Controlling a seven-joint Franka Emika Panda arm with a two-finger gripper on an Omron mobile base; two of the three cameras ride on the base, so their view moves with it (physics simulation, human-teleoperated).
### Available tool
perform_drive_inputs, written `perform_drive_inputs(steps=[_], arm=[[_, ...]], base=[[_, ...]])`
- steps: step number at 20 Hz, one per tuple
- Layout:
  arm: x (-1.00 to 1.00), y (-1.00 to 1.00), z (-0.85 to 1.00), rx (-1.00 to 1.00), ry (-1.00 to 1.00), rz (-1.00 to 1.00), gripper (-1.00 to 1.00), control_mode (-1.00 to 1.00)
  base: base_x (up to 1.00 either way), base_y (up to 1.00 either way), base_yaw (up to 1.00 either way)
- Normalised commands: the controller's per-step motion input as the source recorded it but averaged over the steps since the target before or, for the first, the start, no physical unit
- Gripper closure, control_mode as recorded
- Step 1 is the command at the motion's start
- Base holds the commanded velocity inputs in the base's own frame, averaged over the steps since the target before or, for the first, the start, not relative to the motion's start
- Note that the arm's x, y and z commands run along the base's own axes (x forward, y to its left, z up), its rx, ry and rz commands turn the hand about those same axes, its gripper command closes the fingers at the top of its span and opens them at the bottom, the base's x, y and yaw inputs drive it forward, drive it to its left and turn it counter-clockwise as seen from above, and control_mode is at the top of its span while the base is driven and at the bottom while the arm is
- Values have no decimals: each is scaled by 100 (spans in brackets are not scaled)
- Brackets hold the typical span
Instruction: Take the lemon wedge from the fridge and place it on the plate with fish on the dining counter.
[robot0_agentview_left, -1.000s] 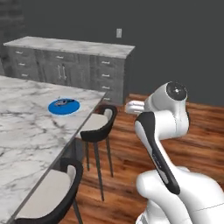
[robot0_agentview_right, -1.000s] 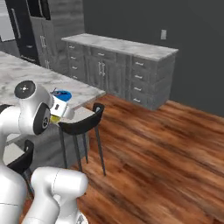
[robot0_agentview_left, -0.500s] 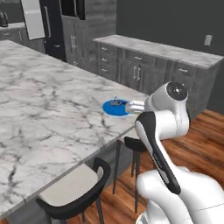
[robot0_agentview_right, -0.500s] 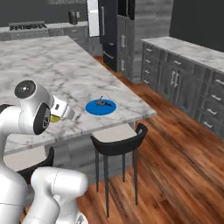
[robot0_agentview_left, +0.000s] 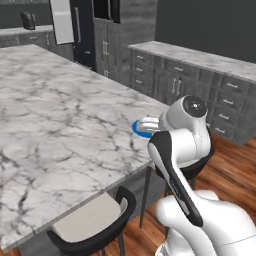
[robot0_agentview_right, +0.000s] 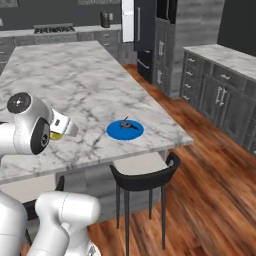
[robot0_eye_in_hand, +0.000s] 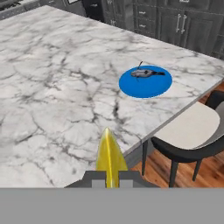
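Observation:
The lemon wedge (robot0_eye_in_hand: 110, 157) is a thin yellow sliver pinched between my gripper's (robot0_eye_in_hand: 110, 177) fingertips; it also peeks out yellow under the hand as lemon wedge (robot0_agentview_right: 56, 135). The gripper (robot0_agentview_right: 62, 125) is shut on it, held over the near corner of the dining counter (robot0_eye_in_hand: 52, 87), short of the plate. The blue plate with fish (robot0_eye_in_hand: 145, 81) lies near the counter's corner, a small grey fish on it; plate (robot0_agentview_right: 125, 129) and plate (robot0_agentview_left: 140, 128), partly hidden by my arm. The dark fridge (robot0_agentview_right: 145, 35) stands far behind the counter.
A black stool with a pale seat (robot0_agentview_right: 142, 172) stands at the counter's corner, and another stool (robot0_agentview_left: 95, 225) at its near edge. Grey cabinets with marble tops (robot0_agentview_left: 200, 80) line the wall beyond a wooden floor (robot0_agentview_right: 215, 190).
The whole scene has shifted as the base drove around; the counter now spreads wide and the plate lies closer to the arm. The gripper stays shut on the wedge.

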Motion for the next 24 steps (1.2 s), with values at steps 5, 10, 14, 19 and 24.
perform_drive_inputs(steps=[5, 10, 14, 19, 24], arm=[[0, 0, 0, 0, 0, 0, 100, 100], [0, 0, 0, 0, 0, 0, 100, 100], [0, 0, 0, 0, 0, 0, 100, 100], [0, 0, 0, 0, 0, 0, 100, 100], [0, 0, 0, 0, 0, 0, 100, 100]], base=[[88, -26, 0], [-6, -67, 5], [-7, -52, 6], [56, -31, 0], [77, -18, 0]])
